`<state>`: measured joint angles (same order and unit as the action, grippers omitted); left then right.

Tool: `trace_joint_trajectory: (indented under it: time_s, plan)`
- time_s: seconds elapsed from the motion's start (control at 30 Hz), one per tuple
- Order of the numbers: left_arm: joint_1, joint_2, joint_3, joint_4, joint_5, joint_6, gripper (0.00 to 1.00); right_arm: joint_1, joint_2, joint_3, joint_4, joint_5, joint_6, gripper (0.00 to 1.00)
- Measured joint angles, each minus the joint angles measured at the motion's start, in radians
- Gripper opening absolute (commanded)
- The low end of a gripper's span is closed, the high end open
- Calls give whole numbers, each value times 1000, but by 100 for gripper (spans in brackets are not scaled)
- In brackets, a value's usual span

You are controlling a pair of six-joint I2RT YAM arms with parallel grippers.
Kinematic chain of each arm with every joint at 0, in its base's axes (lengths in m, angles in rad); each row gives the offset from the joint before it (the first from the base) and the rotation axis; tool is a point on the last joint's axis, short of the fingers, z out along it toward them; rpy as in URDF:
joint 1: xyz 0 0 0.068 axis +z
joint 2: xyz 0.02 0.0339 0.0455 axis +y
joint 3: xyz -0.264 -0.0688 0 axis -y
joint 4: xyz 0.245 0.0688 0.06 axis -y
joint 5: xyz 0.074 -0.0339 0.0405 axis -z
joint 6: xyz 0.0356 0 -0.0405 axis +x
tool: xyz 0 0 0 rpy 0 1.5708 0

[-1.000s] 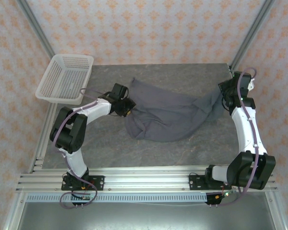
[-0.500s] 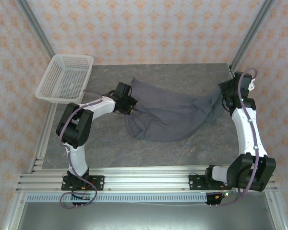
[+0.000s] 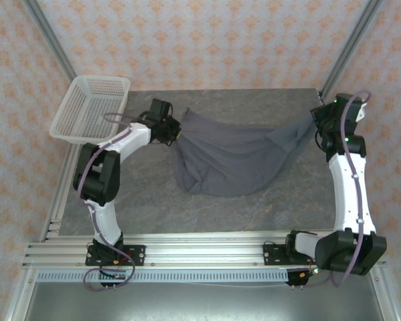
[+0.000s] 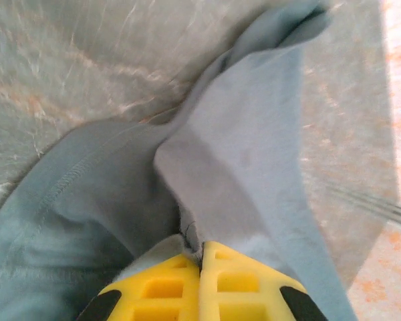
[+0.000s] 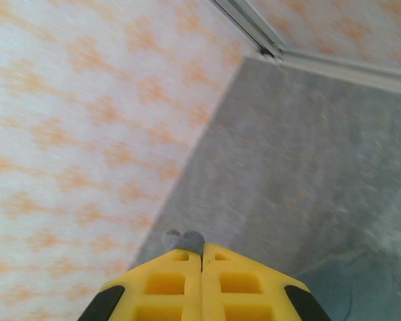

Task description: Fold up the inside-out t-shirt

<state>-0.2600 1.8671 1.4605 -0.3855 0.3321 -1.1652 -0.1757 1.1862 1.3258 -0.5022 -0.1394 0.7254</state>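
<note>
The inside-out t-shirt (image 3: 230,157) is a dark slate-grey cloth stretched across the back of the table and sagging in the middle. My left gripper (image 3: 176,132) is shut on its left end. In the left wrist view the yellow jaws (image 4: 202,251) pinch a fold of the t-shirt (image 4: 240,154), with a seamed hem to the left. My right gripper (image 3: 319,127) holds the t-shirt's right end up near the right post. In the right wrist view the gripper (image 5: 201,249) is shut, and a small tuft of the t-shirt (image 5: 185,239) pokes out at the tips.
A white mesh basket (image 3: 91,109) stands at the back left corner, tilted over the table's edge. Metal frame posts (image 3: 353,41) rise at both back corners against the patterned wall. The grey table (image 3: 147,200) in front of the shirt is bare.
My left gripper has shut on the shirt's left end and pulled it back and left. My right arm has lifted its end up and right, so the cloth now hangs stretched between them.
</note>
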Motion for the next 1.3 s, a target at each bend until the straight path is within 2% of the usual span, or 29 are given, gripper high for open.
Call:
trace_joint_trajectory:
  time_s: [0.1,0.23,0.33,0.4,0.57,0.9,1.3]
  plan:
    - [15,-84,280,-203,-75,141,0,0,-29,158,-24,13,12,0]
    - [23,-244,686,-334,-220,323,0,0,-56,416,-30,70,6,0]
    - [49,-370,896,-394,-325,430,0,0,-63,558,-22,130,-6,0]
    - [62,-427,975,-415,-373,486,0,0,-58,641,-29,148,-8,0]
    - [64,-480,1018,-417,-404,566,0,1,-35,735,-3,109,6,0]
    - [64,-380,958,-539,-463,630,0,3,97,847,23,-39,26,0]
    - [64,-474,959,-537,-513,674,0,5,34,913,32,-72,-5,0]
